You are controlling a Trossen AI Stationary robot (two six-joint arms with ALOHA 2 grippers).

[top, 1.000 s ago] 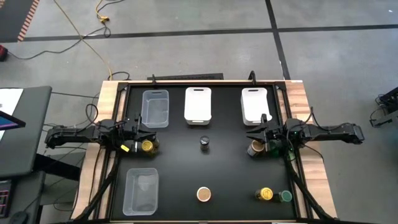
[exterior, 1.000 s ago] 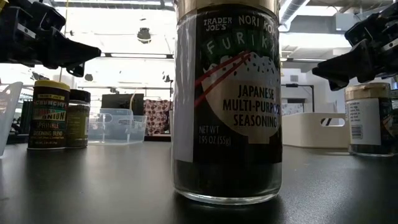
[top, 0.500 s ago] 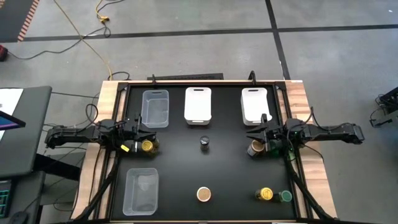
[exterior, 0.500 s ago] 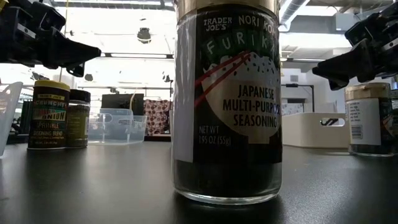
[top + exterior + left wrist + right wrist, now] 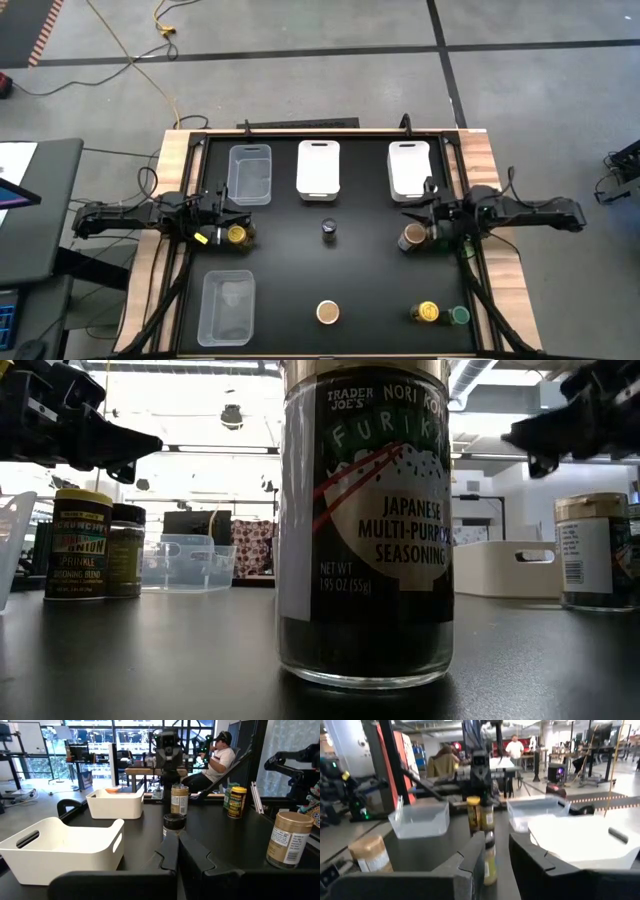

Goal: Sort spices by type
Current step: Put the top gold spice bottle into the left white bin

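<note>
right hand [image 5: 408, 212] has lifted above the tan-topped jar [image 5: 411, 238], part open, empty | left hand [image 5: 240, 212] unmoved, closed

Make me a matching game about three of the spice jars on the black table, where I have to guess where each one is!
Things:
1. dark grey-topped jar
2. green-topped jar
3. furikake jar

Places:
a. right in front of the low camera, filling the middle of its picture
b. standing alone near the middle of the table
c. in the table's near right corner, next to a yellow-topped jar

Right pairs: 1-b, 2-c, 3-a
</note>
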